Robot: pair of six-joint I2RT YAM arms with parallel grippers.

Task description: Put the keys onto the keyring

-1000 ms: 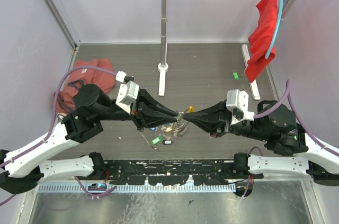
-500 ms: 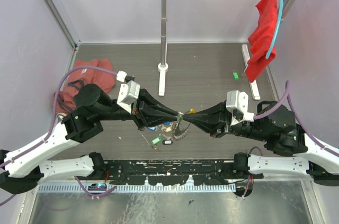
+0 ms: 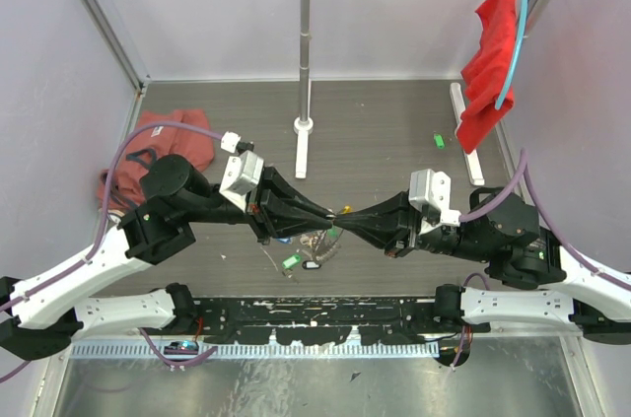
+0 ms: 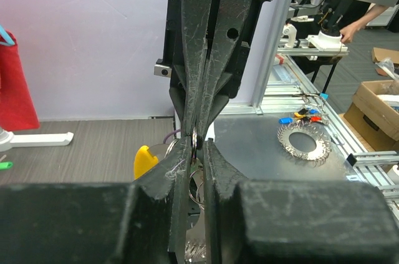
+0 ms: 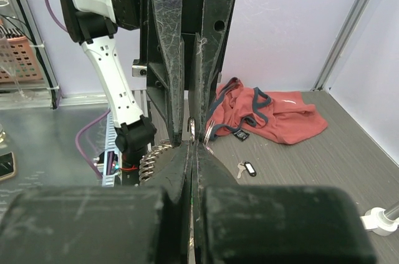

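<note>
right gripper (image 3: 348, 218) clamped tight, left gripper (image 3: 334, 214) a sliver apart, both at the big silvery coiled metal keyring (image 3: 329, 239) tip to tip mid-table. arms stretch inward, facing each other. small tagged metal keys (image 3: 293, 260) lie underneath.

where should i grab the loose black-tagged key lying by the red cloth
Probably take the black-tagged key by its oblong tag, pinching across the narrow width, coming straight down from above. It lies flat on the table, clear of the red cloth, and the tag is its bulkiest part.
</note>
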